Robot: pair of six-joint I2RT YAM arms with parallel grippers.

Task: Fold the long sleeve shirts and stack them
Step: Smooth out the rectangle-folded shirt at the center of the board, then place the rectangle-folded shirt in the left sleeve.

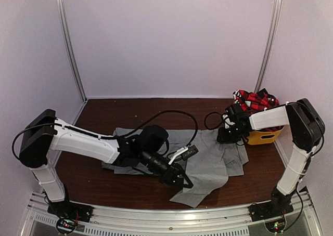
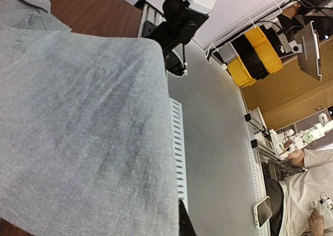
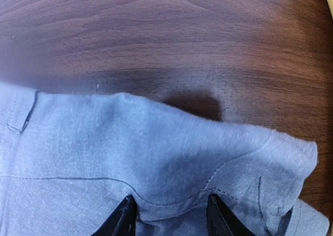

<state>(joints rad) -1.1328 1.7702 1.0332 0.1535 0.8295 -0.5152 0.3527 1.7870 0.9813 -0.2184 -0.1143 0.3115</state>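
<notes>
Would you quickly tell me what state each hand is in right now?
Left hand: closed, apparently pinching the grey shirt.
Right hand: open, over the same shirt.

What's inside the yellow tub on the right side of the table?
A red-and-black plaid shirt is heaped in the yellow tub, spilling above its rim. Whatever lies beneath the shirt is covered.

A dark brown wood-grain table [image 1: 104, 116] lay under the left claw [image 1: 179, 180] and the right claw [image 1: 227, 134]. Beyond them rose a plain pale back wall [image 1: 171, 38], met by matching side walls [image 1: 26, 49] well out to either side, with a slim metal upright [image 1: 70, 43] in each far corner. Behind the claws a ribbed aluminium rail [image 1: 166, 215] edged the table. Past that, the left claw's camera showed a grey floor [image 2: 213, 142] and a tan board wall [image 2: 281, 95], all softly and evenly lit
</notes>
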